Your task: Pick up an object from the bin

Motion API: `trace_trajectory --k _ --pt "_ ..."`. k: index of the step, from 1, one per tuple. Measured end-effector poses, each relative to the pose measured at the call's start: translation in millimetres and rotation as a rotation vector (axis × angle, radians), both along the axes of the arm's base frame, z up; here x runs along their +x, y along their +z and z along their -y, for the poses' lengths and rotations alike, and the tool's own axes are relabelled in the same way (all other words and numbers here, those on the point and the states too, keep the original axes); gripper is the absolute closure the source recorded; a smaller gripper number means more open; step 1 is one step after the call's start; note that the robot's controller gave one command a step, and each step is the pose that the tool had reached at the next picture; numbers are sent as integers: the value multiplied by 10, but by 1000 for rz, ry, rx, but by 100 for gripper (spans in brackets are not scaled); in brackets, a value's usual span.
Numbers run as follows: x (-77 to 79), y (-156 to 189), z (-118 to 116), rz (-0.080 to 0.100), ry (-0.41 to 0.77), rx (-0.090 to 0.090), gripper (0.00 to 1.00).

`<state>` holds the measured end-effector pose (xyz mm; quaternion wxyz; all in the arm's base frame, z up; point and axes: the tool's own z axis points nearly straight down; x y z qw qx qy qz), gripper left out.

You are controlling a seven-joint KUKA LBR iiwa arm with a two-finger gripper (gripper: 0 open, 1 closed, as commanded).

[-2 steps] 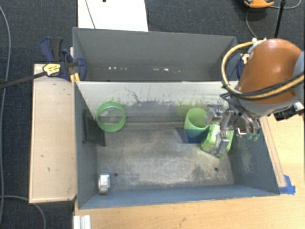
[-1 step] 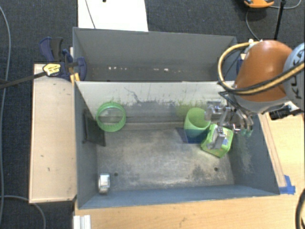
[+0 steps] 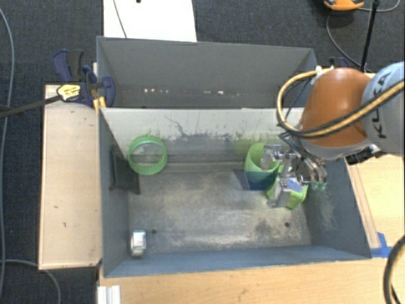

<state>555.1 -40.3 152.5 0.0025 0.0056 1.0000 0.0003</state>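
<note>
My gripper (image 3: pixel 290 175) hangs low over the right part of the bin floor, under the arm's orange cover. A small light-green block (image 3: pixel 293 197) sits right at its lower end, partly hidden by it; whether it is gripped I cannot tell. Just left of the gripper a green cup (image 3: pixel 255 157) stands close to the back wall. A dark blue flat piece (image 3: pixel 252 180) lies at the cup's foot.
A translucent green ring (image 3: pixel 147 155) leans near the back left. A dark flat object (image 3: pixel 124 171) rests against the left wall. A small silver-white piece (image 3: pixel 138 242) lies in the front left corner. The arm comes in from the right.
</note>
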Motion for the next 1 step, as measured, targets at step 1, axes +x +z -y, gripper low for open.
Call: trace_trajectory --k 1 --pt "276 -369 -328 12 199 -2 0"
